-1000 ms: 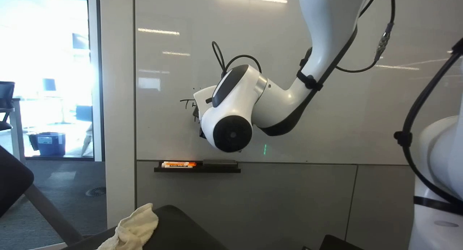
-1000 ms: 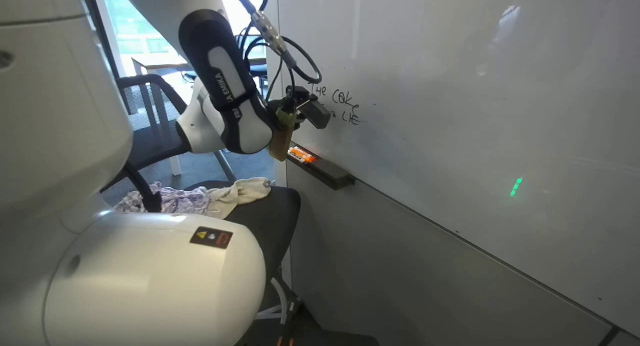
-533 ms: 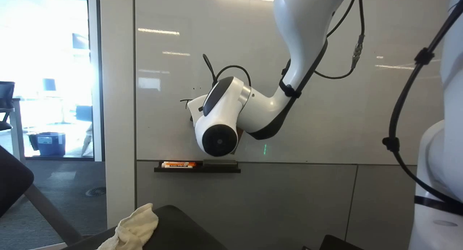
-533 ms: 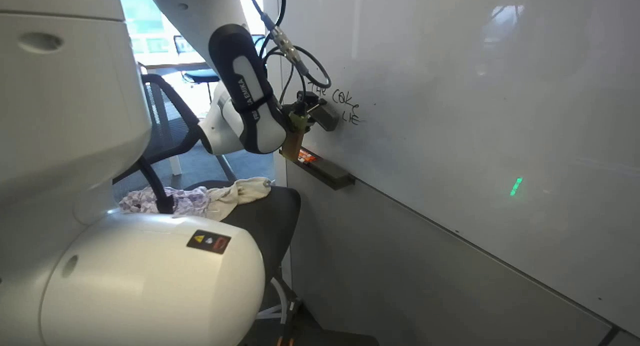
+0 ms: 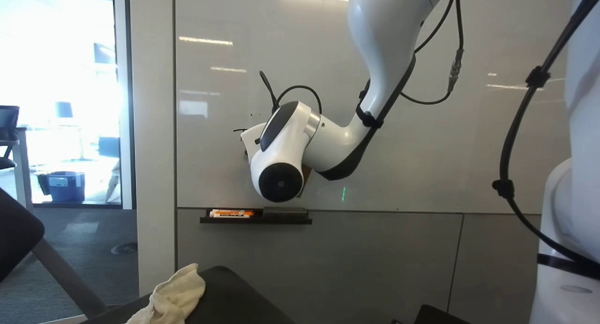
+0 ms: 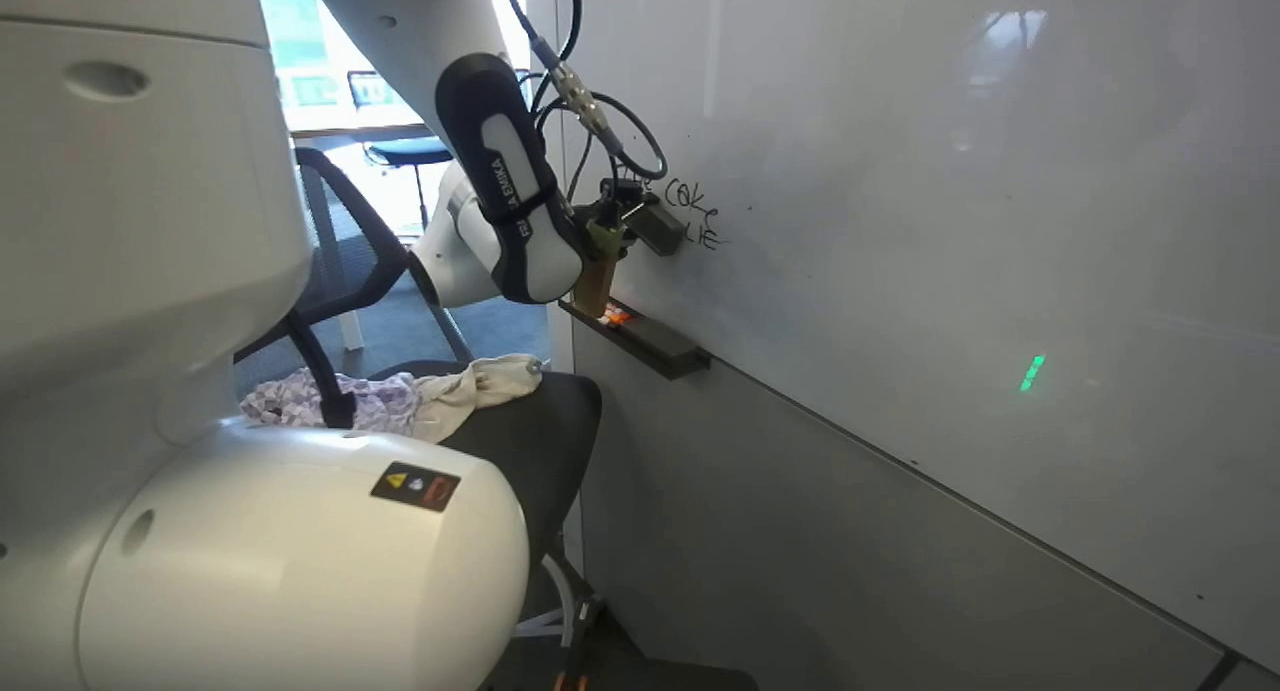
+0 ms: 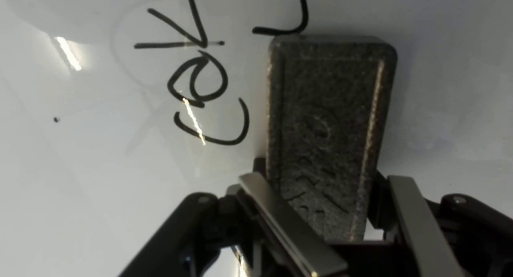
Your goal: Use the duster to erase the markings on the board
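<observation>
My gripper [image 7: 320, 185] is shut on the sides of a dark grey felt duster [image 7: 328, 104], which sticks out past the fingers. In an exterior view the duster [image 6: 658, 229] is held at the board [image 6: 900, 301] by the gripper [image 6: 625, 216]; I cannot tell whether it touches. The black markings [image 7: 172, 45] lie beside and beyond the duster in the wrist view, with one letter at its end edge. In an exterior view the markings [image 6: 686, 195] are partly hidden behind gripper and duster. The arm hides most of them in the view with the window [image 5: 239, 130].
A dark ledge [image 5: 255, 220] under the board holds orange and white markers [image 5: 232, 214] and a dark block [image 5: 285, 212]. A short green mark [image 6: 1032, 373] is on the board. A dark chair [image 6: 545, 431] with cloths [image 6: 480, 386] stands below the arm. Cables loop above the gripper.
The arm has moved left and slightly down in the view with the window, closer to the board in the other. The duster now covers more of the writing's left part. The grip is unchanged.
</observation>
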Tool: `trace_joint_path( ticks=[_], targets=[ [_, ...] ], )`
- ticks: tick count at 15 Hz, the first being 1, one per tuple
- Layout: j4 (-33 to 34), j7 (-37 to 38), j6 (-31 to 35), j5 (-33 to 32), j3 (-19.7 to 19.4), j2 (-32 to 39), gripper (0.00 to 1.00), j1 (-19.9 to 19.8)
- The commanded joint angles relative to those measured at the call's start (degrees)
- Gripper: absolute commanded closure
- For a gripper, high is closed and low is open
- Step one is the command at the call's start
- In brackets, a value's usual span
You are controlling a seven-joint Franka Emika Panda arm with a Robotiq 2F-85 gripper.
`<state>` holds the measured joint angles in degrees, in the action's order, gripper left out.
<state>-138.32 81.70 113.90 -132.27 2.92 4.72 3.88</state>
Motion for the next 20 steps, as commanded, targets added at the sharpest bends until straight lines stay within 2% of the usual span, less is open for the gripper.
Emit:
trace_joint_path(
  ticks=[1,6,16,20],
  targets=[
    [1.61,-0.08,-0.81,-1.59,-0.03,-2.56,0.69,-1.03],
    [1.66,-0.85,-1.42,-0.91,-0.53,-5.87,0.69,-1.17],
    [-2.08,1.26,0.62,3.18,-5.29,-3.73,0.69,-4.89],
    [-3.32,4.62,-0.05,3.36,-6.38,-2.99,0.69,-5.72]
  ],
)
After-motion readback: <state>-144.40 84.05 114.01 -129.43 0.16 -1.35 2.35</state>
